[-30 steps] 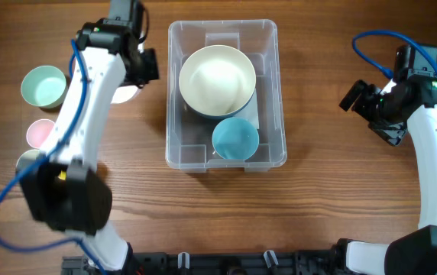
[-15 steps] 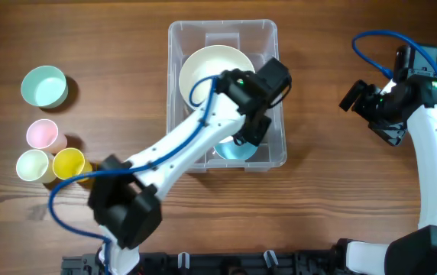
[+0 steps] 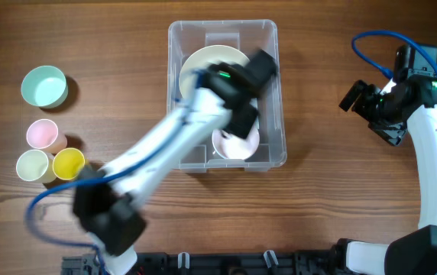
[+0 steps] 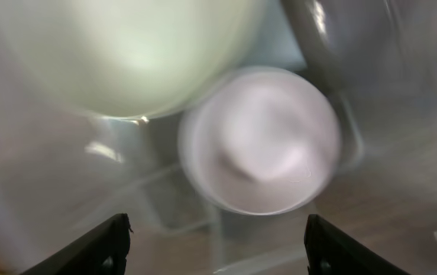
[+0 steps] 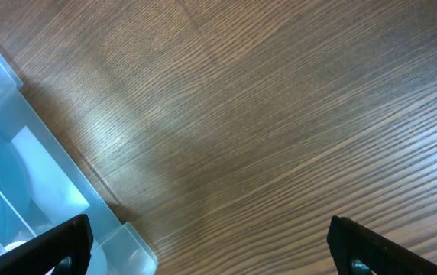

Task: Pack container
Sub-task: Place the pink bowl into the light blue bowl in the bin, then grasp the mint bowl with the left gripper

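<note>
A wooden table (image 3: 341,198) carries the clear plastic container (image 3: 282,99) at its centre rear, holding one cream bowl (image 3: 207,61) stacked on a blue one and one pale cup (image 3: 236,143) nested in a blue one. Four more cups stand well to its left: mint (image 3: 43,85), pink (image 3: 41,134), pale green (image 3: 31,164) and yellow (image 3: 68,163). The blurred left gripper (image 4: 218,229) hangs over the pale cup, fingers wide apart and empty. The right gripper (image 5: 209,229), open wider and empty, hovers above bare wood beside the container's corner.
</note>
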You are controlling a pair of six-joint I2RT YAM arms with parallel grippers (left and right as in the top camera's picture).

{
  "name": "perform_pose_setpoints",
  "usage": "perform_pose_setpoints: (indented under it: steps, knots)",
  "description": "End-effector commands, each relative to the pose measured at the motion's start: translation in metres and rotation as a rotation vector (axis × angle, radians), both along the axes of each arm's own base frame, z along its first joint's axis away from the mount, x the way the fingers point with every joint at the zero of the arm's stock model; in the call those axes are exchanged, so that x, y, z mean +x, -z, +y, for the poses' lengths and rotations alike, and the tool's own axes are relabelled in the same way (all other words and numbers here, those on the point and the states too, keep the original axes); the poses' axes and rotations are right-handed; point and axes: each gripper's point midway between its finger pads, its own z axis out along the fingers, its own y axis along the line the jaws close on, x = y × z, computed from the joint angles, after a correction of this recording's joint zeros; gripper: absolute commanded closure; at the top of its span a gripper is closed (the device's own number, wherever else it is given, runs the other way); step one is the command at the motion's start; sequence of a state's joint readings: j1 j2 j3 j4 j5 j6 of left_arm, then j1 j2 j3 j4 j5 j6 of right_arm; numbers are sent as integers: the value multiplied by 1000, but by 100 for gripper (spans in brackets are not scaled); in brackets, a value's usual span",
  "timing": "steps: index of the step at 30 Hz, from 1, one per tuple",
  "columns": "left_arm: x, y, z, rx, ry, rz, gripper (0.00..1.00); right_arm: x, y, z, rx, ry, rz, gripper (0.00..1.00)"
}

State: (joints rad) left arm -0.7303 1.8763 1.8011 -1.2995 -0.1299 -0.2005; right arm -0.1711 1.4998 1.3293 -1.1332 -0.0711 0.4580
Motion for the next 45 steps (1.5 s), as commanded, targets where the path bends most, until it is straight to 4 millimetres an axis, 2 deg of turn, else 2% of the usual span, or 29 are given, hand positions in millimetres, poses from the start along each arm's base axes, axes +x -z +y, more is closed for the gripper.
perform_pose_setpoints:
  steps: [1,3,5,7,9,10,12,15,17,20,23,28,31,32,36,40,42,44,45]
  knots:
    - [56,-80,115,-51,-333,-240,20,-1,2,2,6,-17,6,0]
    - [85,-82,195,-57,-552,-271,15,-1,2,2,5,-17,7,0]
    - [111,-74,260,-116,-723,-288,13,-1,2,2,5,-17,7,0]
    - [140,-63,320,-202,-853,-338,17,0,2,2,5,-17,4,0]
    - [164,-43,361,-253,-921,-367,17,1,2,2,4,-17,-2,0]
    - [169,-34,370,-246,-926,-371,16,2,2,2,3,-17,-5,0]
    - [183,-1,384,-226,-947,-344,12,3,1,2,3,-17,-9,0]
    - [192,58,390,-201,-965,-249,12,2,1,2,3,-17,-8,0]
    - [191,97,391,-179,-979,-177,13,2,2,2,3,-18,-6,0]
    - [183,129,405,-80,-1010,-132,12,-1,2,2,3,-17,7,0]
    - [184,136,409,-60,-1016,-138,11,-2,3,1,-4,-14,12,0]
    - [181,143,412,-56,-1024,-120,63,-2,3,1,-4,-14,12,0]
    - [176,152,410,-48,-1024,-86,77,-2,3,1,-4,-14,11,0]
    - [175,153,410,-47,-1024,-81,78,-2,3,1,-4,-14,11,0]
    - [172,154,408,-44,-1023,-68,95,-2,3,1,-4,-14,11,0]
    - [177,147,390,-47,-986,-74,96,-2,3,1,-4,-14,10,0]
    - [190,121,366,-69,-932,-125,96,-2,3,1,-5,-15,12,0]
    - [203,73,329,-104,-822,-193,96,-2,3,1,-5,-19,12,0]
    - [204,43,306,-112,-758,-226,96,-2,3,1,-7,-27,12,0]
